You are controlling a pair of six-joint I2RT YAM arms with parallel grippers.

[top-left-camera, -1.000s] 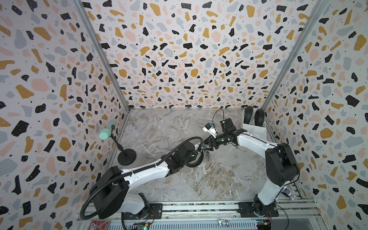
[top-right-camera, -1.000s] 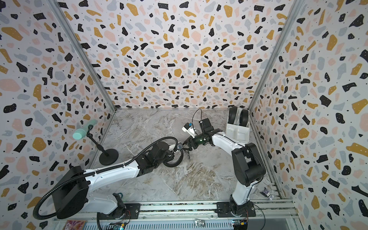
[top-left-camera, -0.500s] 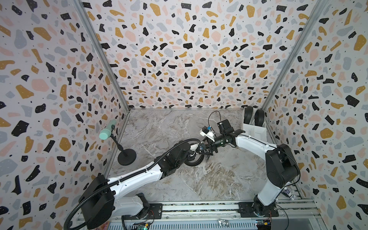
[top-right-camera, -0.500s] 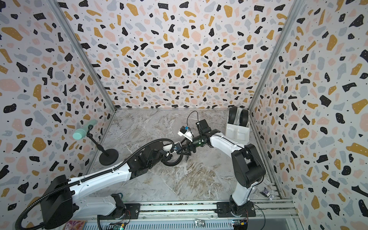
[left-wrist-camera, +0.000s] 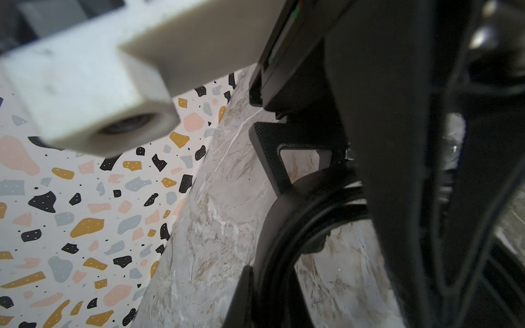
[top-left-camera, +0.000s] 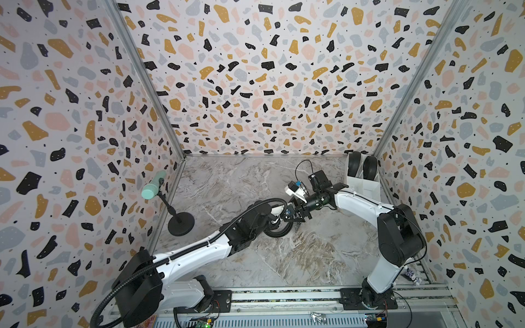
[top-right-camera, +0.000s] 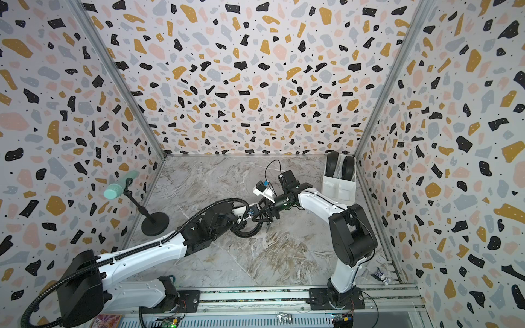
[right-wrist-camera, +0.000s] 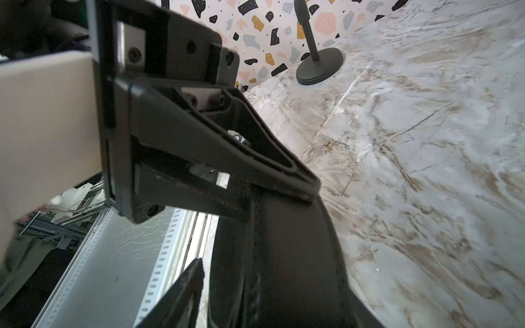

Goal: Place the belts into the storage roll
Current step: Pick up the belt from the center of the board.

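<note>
Pinching the coiled belt [top-left-camera: 277, 235] at mid-counter [top-left-camera: 298, 261] in the closed left gripper [top-left-camera: 274, 222], probably to stop the coil springing loose during a handover. Straddling the same coil with the right gripper [right-wrist-camera: 255, 224], jaws partly apart, not yet clamping. Leaving the storage roll [top-left-camera: 366, 187] well apart in the far right corner, two rolled belts [top-left-camera: 360, 167] standing in its rear cells.

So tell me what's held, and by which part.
Left gripper seems shut on the coiled belt, at its rim; right gripper straddles it, grip unclear.
</note>
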